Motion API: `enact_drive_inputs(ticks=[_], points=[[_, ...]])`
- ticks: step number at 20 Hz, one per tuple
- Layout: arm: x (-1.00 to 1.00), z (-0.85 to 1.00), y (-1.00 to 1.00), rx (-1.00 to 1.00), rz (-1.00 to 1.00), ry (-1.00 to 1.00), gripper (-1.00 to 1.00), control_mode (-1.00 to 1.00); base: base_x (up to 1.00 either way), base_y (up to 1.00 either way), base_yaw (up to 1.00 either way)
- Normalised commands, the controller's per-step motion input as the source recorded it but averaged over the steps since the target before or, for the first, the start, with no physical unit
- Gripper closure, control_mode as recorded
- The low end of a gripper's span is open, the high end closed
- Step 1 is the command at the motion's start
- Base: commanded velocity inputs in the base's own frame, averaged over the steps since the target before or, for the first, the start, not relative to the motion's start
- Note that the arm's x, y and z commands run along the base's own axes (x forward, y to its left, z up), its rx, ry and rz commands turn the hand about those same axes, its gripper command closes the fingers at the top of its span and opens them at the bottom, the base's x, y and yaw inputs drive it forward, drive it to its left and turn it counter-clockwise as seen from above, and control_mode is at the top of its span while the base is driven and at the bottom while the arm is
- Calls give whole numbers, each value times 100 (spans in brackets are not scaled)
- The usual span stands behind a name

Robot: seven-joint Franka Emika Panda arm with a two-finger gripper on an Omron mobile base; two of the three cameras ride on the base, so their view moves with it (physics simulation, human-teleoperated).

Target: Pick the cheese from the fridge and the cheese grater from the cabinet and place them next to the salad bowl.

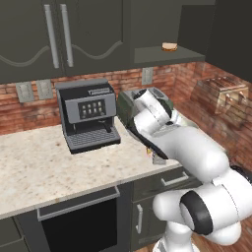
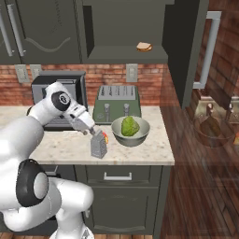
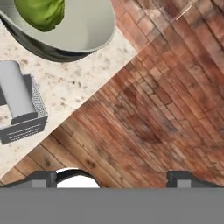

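The cheese grater (image 2: 98, 145) stands upright on the counter, just left of the salad bowl (image 2: 140, 136) with its green lettuce ball (image 2: 130, 126). The cheese (image 2: 106, 137) peeks out between grater and bowl. My gripper (image 2: 92, 130) hovers just above and left of the grater's top, open and holding nothing. In the hand view the cheese grater (image 3: 19, 107) lies at the left, the salad bowl (image 3: 89, 30) at the top, and my gripper (image 3: 113, 179) points past the counter edge at the floor. The cabinet (image 2: 44, 28) door above the toaster is open. The fridge (image 2: 186, 60) stands at the right.
A green toaster (image 2: 116, 103) stands behind the bowl. A coffee machine (image 1: 88, 113) sits further left on the counter (image 1: 34, 167). A flat tan bread-like piece (image 2: 144, 46) lies on the open shelf above. The counter edge is close in front of the grater.
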Motion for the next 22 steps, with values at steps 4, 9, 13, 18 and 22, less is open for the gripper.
enact_drive_inputs(ticks=[4,9,13,18,22], points=[[0,20,-50,38,37,0,-100,-100,0,0,0],[-4,15,-13,46,42,2,-100,-100,0,0,0],[-3,21,-5,47,18,0,-100,-100,0,0,0],[0,38,24,6,-1,0,-100,-100,0,0,0],[0,-15,12,0,0,1,-100,-100,0,0,0]])
